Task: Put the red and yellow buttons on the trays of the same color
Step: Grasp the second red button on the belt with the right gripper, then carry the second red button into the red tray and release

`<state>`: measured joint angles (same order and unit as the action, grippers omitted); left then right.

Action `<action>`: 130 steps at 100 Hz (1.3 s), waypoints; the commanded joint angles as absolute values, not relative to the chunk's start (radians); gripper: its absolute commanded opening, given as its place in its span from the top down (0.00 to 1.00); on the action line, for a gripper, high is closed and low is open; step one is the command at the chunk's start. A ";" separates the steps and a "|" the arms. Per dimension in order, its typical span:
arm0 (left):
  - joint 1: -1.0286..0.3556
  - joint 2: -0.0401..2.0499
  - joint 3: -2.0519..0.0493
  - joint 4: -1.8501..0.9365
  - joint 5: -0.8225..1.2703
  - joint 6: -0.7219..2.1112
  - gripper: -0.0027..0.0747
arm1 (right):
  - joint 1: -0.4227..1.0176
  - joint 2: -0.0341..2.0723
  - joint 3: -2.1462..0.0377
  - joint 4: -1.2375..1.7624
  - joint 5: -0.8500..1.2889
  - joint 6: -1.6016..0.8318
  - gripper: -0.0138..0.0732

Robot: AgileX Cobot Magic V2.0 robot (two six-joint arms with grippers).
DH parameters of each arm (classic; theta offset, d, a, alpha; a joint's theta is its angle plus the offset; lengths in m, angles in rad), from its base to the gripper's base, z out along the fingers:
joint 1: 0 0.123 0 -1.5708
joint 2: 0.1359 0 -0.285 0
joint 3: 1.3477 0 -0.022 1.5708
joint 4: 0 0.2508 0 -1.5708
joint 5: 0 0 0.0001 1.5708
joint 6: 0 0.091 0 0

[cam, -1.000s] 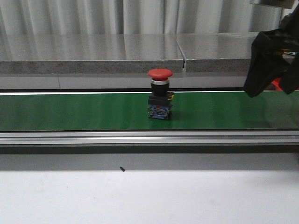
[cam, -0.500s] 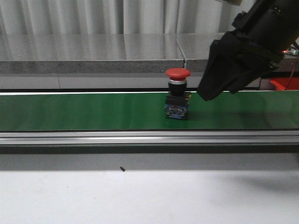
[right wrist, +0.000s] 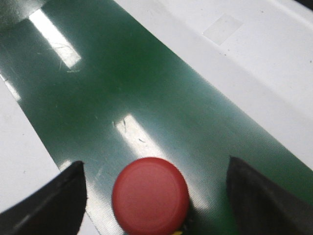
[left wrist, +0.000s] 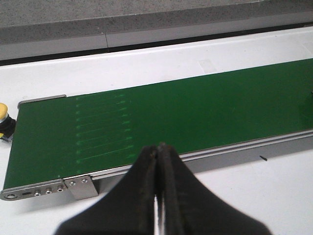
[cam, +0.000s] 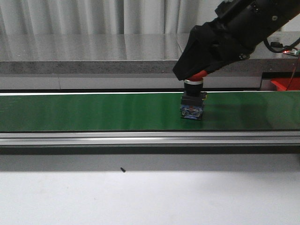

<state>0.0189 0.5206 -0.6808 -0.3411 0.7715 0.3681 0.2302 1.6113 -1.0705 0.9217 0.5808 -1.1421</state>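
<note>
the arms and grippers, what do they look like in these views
The right gripper is matte black with broad, wedge-shaped fingers; the arm behind it is black too, with a dark cable looping off it. The left gripper has matching black fingers that taper to thin tips. No markings are readable.

Tabletop (cam: pixel 150 197): white, carrying the green conveyor belt (cam: pixel 93 111).
Belt: green strip with a metal rail along its near edge.
Red button (cam: pixel 192 101): upright on the belt.
Black speck (cam: pixel 123 169): on the tabletop, nearer than the belt.
</note>
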 commanded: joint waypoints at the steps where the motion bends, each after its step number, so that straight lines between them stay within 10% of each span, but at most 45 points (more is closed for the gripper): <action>1: 0.010 0.525 -0.704 -0.369 0.709 0.365 0.99 | 0.230 1.574 -1.095 0.972 0.563 -1.164 0.29; 25: 0.010 0.525 -0.704 -0.369 0.709 0.365 0.99 | 0.230 1.574 -1.095 0.972 0.559 -1.164 0.63; 80: 0.010 0.525 -0.704 -0.369 0.709 0.365 0.99 | 0.187 1.439 -1.105 0.975 0.437 -1.161 0.63; 130: 0.010 0.525 -0.704 -0.369 0.709 0.365 0.99 | -0.281 1.400 -1.107 1.175 0.433 -1.153 0.63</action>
